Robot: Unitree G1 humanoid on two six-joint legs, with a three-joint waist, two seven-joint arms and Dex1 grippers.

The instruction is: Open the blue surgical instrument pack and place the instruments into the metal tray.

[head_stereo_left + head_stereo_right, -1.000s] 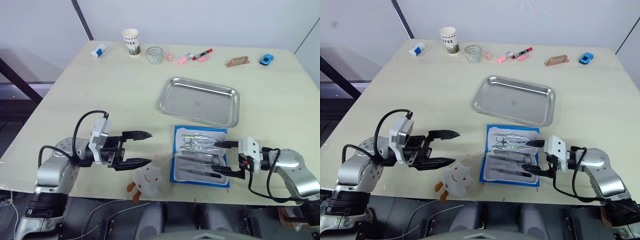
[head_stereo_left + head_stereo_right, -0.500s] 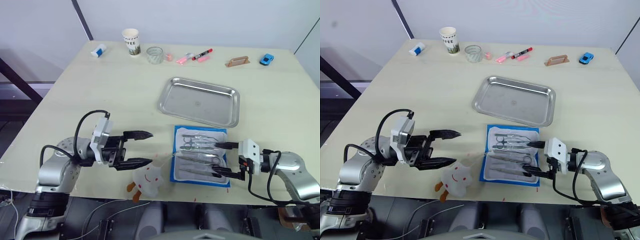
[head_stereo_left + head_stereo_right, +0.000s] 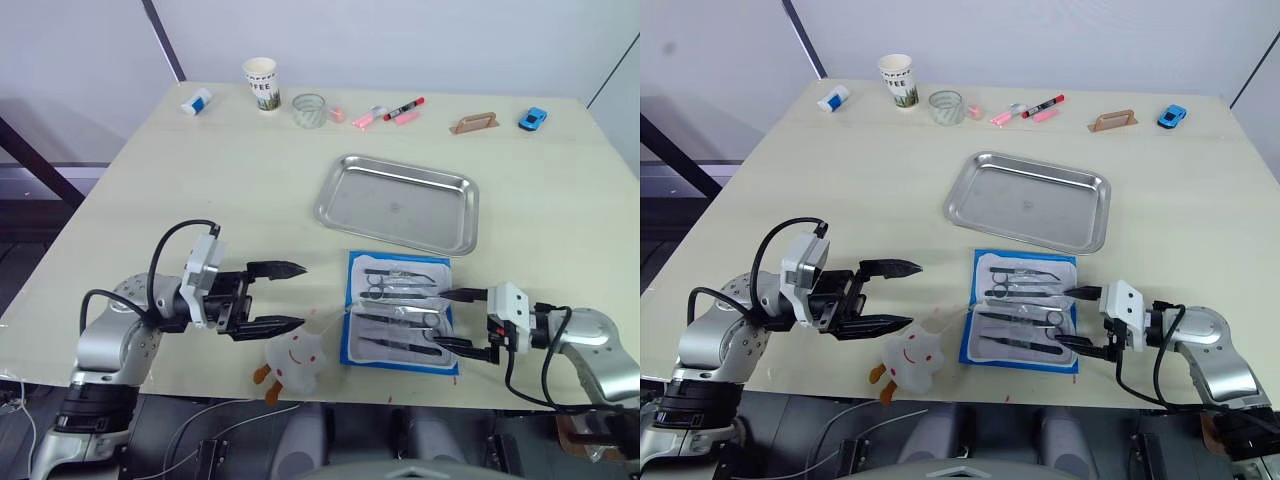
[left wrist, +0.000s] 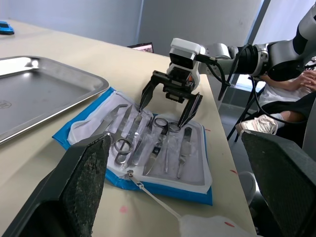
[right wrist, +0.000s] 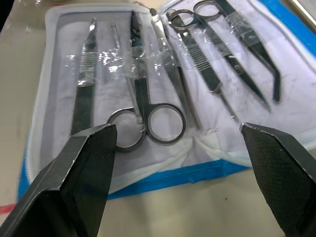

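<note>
The table (image 3: 200,180) was the largest thing, pale wood, with everything standing on it. The metal tray (image 3: 398,203) lay near the middle, shiny and shallow, with nothing inside. Just beside its near rim lay the blue surgical instrument pack (image 3: 400,311), opened flat, with the white lining facing up. The instruments (image 5: 148,94) were all in the pack under clear strips: ring-handled scissors, forceps and slim tweezers, side by side.

The right gripper (image 3: 458,320) was at the right edge of the pack, low over the table. Its two black fingers were spread wide. One tip reached over the pack's right border and the other was near the pack's near right corner. In the right wrist view the ring handles lay between the two fingers, but it seemed that neither finger touched any tool; the view was not good enough to be sure. It held nothing.

The left gripper (image 3: 277,296) was to the left of the pack, well apart from it, and pointed toward it. Its fingers were also spread, with nothing between them. A small white soft toy (image 3: 295,360) lay just beside the lower finger, at the table's near edge.

Along the far edge stood a paper cup (image 3: 262,83), a glass (image 3: 309,110), some markers (image 3: 395,112) and a small blue toy car (image 3: 533,119).
</note>
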